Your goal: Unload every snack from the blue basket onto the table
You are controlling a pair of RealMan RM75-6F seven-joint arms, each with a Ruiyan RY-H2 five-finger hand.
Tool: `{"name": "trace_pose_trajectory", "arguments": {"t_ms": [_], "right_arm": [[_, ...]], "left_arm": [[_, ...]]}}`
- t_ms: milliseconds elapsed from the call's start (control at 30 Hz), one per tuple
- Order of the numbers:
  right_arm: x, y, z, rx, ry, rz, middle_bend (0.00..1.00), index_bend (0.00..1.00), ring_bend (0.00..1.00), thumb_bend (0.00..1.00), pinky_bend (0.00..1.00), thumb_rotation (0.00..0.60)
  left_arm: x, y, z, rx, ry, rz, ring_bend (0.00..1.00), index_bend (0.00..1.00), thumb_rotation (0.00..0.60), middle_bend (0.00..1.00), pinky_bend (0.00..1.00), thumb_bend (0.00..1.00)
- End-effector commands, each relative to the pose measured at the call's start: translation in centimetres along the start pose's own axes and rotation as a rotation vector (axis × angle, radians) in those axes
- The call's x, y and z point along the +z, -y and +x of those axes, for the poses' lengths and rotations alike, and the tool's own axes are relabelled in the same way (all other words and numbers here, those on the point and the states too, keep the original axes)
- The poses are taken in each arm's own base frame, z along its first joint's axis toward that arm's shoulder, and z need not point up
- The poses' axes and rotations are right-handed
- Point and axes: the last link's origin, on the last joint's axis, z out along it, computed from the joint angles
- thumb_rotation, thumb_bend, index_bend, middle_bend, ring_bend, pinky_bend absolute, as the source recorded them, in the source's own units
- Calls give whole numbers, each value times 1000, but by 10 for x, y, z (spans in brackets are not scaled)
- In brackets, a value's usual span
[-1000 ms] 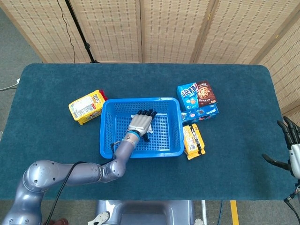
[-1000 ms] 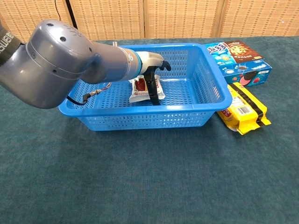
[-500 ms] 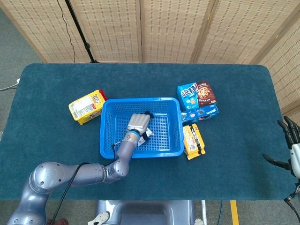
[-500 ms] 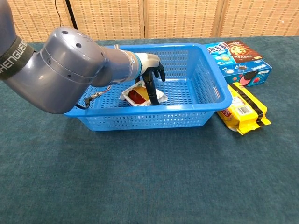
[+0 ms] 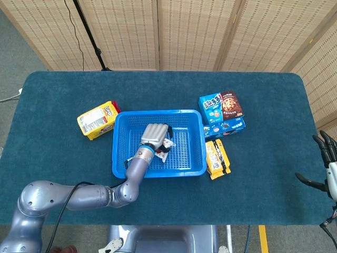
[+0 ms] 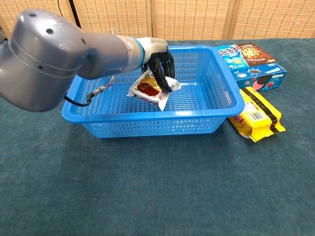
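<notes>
My left hand grips a white snack packet with a red picture and holds it tilted above the floor of the blue basket. The packet is lifted clear of the mesh bottom but still hangs inside the walls. No other snack shows in the basket. My right hand hangs at the far right edge of the table, fingers spread, holding nothing; the chest view does not show it.
A yellow snack bag lies left of the basket. Right of it lie blue and brown cookie boxes and a yellow packet. Folding screens stand behind the table.
My left hand closed on the white packet and lifted it off the basket floor, tilting it. The right hand stayed put.
</notes>
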Motion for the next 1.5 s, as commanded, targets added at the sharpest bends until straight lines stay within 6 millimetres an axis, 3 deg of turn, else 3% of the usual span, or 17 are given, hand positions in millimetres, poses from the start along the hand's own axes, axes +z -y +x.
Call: {"name": "trace_pose_trajectory", "arguments": {"t_ms": [33, 200, 333, 533, 733, 933, 1000, 1100, 1133, 1333, 1500], "right_arm": [[0, 0, 0, 1, 2, 1, 0, 44, 0, 0, 82, 600], [-2, 3, 0, 2, 0, 9, 0, 44, 0, 0, 82, 600], [-2, 6, -1, 2, 7, 17, 0, 44, 0, 0, 83, 600], [-4, 10, -2, -3, 13, 33, 0, 44, 0, 0, 83, 600], [-6, 17, -3, -1, 13, 59, 0, 44, 0, 0, 82, 600], [-8, 23, -5, 3, 27, 79, 0, 44, 0, 0, 82, 600], [-9, 24, -6, 4, 34, 84, 0, 44, 0, 0, 82, 600], [-9, 25, -7, 8, 42, 89, 0, 44, 0, 0, 82, 600], [-9, 25, -7, 8, 43, 88, 0, 43, 0, 0, 82, 600], [-10, 23, -5, 6, 42, 89, 0, 34, 0, 0, 73, 600], [-12, 23, -1, -4, 22, 98, 0, 30, 0, 0, 59, 600]], "left_arm": [[-23, 9, 42, -122, -55, -59, 363, 460, 600, 332, 545, 237], [-57, 40, 91, -180, -146, -95, 363, 460, 600, 332, 545, 237], [-91, 90, 110, -144, -197, -72, 363, 460, 600, 332, 545, 234], [-129, 157, 102, -133, -195, -18, 359, 457, 600, 332, 545, 224], [-160, 212, 68, -144, -178, 7, 355, 454, 600, 332, 545, 209], [-167, 239, 37, -151, -189, 6, 344, 444, 600, 331, 530, 199], [-169, 246, 28, -164, -191, 14, 250, 362, 600, 250, 404, 170], [-171, 257, 13, -167, -158, 40, 9, 34, 600, 7, 48, 93], [-171, 258, 10, -164, -149, 43, 0, 3, 600, 0, 12, 80], [-176, 257, 7, -190, -204, -6, 0, 0, 600, 0, 0, 21], [-198, 260, 17, -189, -330, -57, 0, 0, 600, 0, 0, 18]]}}
